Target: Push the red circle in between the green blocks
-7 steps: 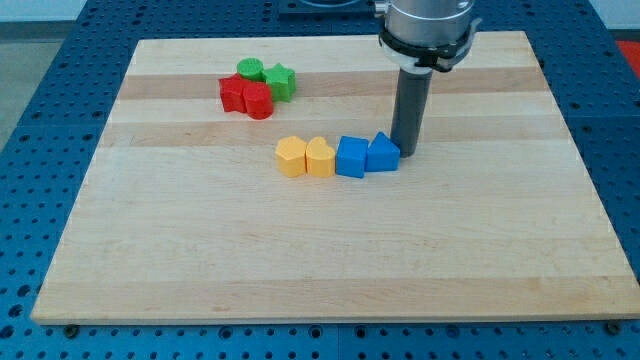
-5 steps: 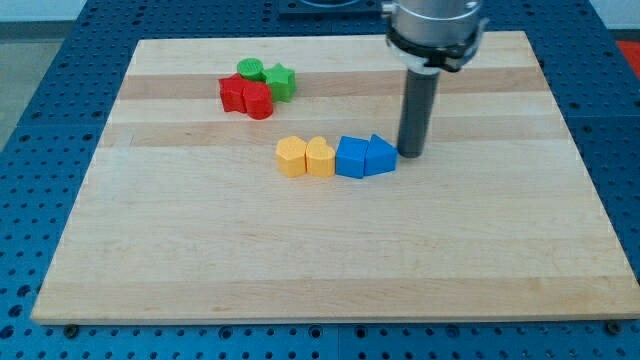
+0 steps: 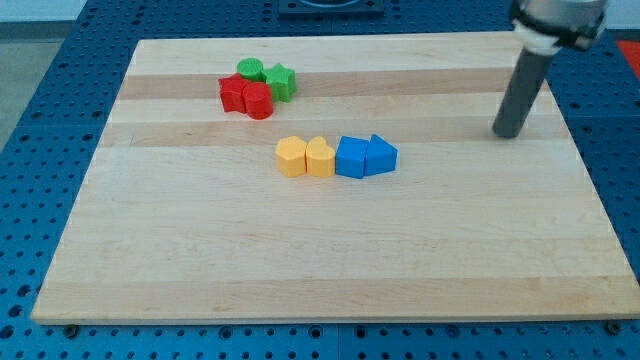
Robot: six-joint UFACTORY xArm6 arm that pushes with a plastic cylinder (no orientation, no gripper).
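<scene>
The red circle (image 3: 258,101) lies at the view's upper left of the wooden board (image 3: 330,250), touching a second red block (image 3: 233,94) on its left. A green circle (image 3: 250,70) and a green star-shaped block (image 3: 280,80) sit just above it, side by side and close together. My tip (image 3: 508,133) is far off at the view's right, well apart from every block.
A row of blocks lies mid-board: a yellow hexagon-like block (image 3: 290,157), a yellow heart (image 3: 320,158), a blue square (image 3: 352,157) and a blue pointed block (image 3: 380,155). The board's right edge is near my tip.
My tip has moved away from the blue pointed block, sliding to the view's right and slightly up. The blue pointed block has turned slightly; no other block has moved.
</scene>
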